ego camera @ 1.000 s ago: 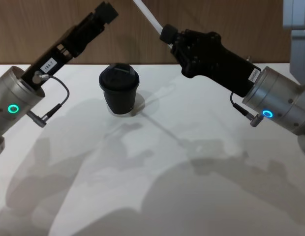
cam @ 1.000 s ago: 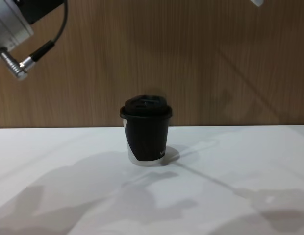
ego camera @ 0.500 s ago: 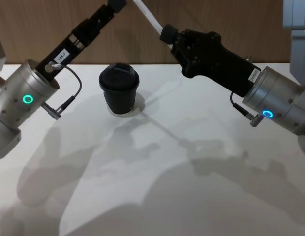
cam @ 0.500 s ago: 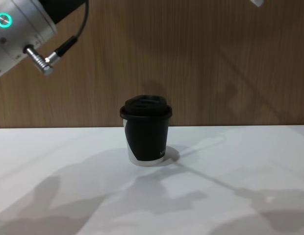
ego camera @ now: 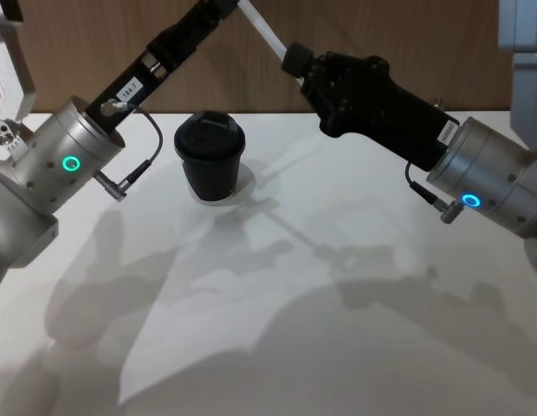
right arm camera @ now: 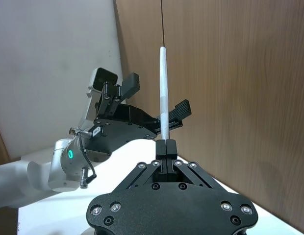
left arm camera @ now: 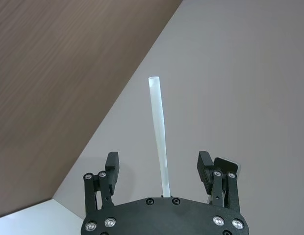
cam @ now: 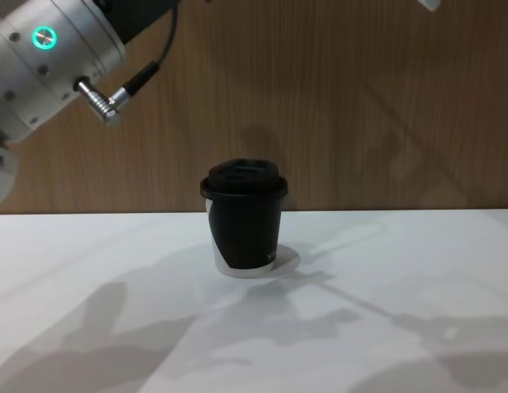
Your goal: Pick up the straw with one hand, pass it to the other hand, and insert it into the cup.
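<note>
Jaws of the right gripper (right arm camera: 166,146) are clamped on the straw (right arm camera: 163,93), held aloft. The left gripper (left arm camera: 159,164) is spread wide, one finger either side of the straw, not touching. The lidded cup (ego camera: 211,160) stands on the table (ego camera: 355,295).

cup (ego camera: 210,156): open table (ego camera: 338,303) all round | left claw (left arm camera: 158,160): straw (left arm camera: 156,107) between spread jaws

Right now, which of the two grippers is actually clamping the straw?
The right gripper: its fingers are shut on the straw. The left gripper is open, its fingers standing either side of the straw, apart from it.
</note>
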`<state>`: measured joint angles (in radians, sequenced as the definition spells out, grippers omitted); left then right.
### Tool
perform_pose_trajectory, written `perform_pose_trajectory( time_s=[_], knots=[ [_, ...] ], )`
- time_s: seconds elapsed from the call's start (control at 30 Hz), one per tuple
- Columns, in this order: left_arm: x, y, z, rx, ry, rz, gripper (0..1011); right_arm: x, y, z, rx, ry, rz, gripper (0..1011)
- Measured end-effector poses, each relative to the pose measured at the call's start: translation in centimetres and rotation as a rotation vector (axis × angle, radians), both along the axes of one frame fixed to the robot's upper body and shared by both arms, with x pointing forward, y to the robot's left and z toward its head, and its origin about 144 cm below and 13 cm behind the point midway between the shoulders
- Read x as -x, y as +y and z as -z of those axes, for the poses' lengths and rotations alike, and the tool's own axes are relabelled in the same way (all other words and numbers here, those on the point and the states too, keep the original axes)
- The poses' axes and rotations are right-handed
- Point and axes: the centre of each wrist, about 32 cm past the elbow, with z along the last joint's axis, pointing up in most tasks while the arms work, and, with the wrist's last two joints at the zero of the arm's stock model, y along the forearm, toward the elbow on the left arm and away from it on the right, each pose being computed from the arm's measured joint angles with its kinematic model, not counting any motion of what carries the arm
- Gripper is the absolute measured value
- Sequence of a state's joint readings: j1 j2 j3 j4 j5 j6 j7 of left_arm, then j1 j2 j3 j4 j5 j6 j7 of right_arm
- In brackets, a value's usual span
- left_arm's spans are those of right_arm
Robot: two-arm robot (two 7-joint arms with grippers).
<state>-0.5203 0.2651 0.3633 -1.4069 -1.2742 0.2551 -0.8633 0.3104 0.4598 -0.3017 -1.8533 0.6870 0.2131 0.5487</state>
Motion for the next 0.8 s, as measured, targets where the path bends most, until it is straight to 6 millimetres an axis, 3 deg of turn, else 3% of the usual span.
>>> perform_pose_trajectory(
  time_s=[0.47, 0.57, 0.8],
  knots=[
    [-1.0, -1.1, -0.2, 0.014, 0.004, 0.032, 1002, 0.0, 0.0, 0.0, 0.000, 0.000, 0.000, 1],
    [-1.1, -1.2, -0.3, 0.015, 0.003, 0.034, 967, 0.0, 0.0, 0.0, 0.000, 0.000, 0.000, 1],
    [-1.2, -1.4, -0.5, 0.017, -0.007, 0.034, 782, 0.0, 0.0, 0.0, 0.000, 0.000, 0.000, 1]
  ],
)
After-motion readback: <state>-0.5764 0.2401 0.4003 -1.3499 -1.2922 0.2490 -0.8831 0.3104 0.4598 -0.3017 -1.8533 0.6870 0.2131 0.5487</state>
